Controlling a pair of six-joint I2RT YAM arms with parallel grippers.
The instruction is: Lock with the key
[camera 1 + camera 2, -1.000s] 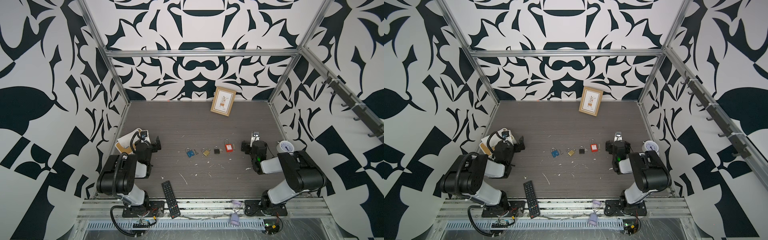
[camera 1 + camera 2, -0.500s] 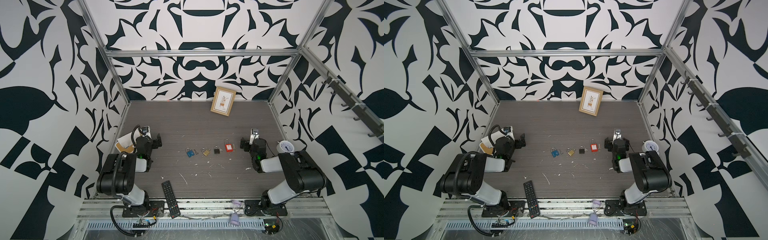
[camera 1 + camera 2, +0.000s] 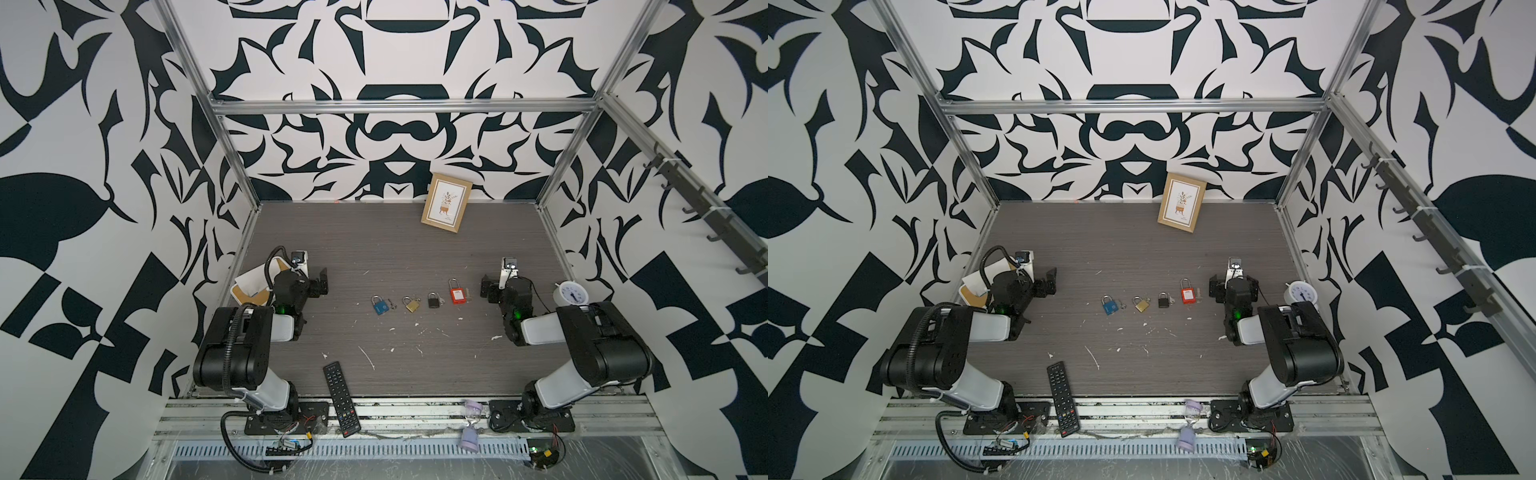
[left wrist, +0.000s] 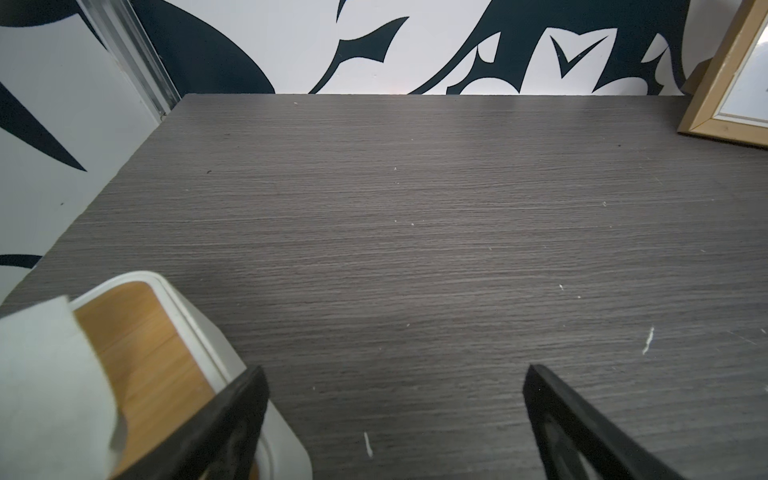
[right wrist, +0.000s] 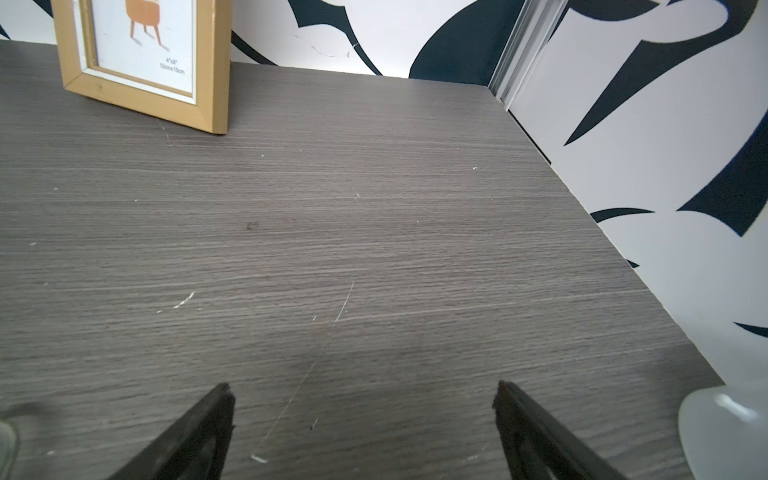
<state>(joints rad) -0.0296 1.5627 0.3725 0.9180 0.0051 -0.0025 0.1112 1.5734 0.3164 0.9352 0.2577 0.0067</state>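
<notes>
Both arms have shifted slightly over the last second: left gripper (image 3: 321, 282) has drawn farther from the front rail; right gripper (image 3: 490, 289) has edged the same way a little. Padlocks have not moved.

Left to right, in both top views:
- Left gripper: jaws spread wide, nothing between them; wrist view shows only bare table (image 4: 415, 249) between the fingers (image 4: 232, 419). Well apart from the locks.
- Blue padlock (image 3: 378, 306), small key (image 3: 391, 306) just beside its right side. Whether the key sits in the lock is too small to tell.
- Brass padlock (image 3: 411, 304), then black padlock (image 3: 433, 300), close together.
- Red padlock (image 3: 456, 294), pale key (image 3: 468, 294) just beside it on the right; nearest the right gripper.
- Right gripper: wide open, empty, near the red padlock but not touching.

Orientation: all four locks lie flat mid-table in a row, long axis running front to back, shackles pointing at the back wall; the row climbs slightly rightward. Shackles look down in the bodies, though seating cannot be confirmed.

Judgement: this scene fits either locks awaiting the key or locks already turned shut. If a key is to be worked, one gripper should pin the body flat while the other pinches the key bow square-on and turns about the key's own axis; these keys are tiny, so slipping is the risk.
</notes>
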